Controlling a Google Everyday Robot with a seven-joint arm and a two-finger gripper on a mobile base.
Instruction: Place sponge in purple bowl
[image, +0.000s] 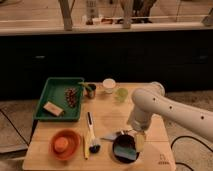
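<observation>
Low over wooden table (106, 119), tool (136, 140) overhangs purple bowl (118, 153).

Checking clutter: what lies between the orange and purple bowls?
A long-handled brush lies there, in the camera view; the gripper is at the right rim of the purple bowl.

Teal sponge (128, 152), dark purple bowl (116, 146), pale tool (139, 140) above it, green tray (46, 97).
</observation>
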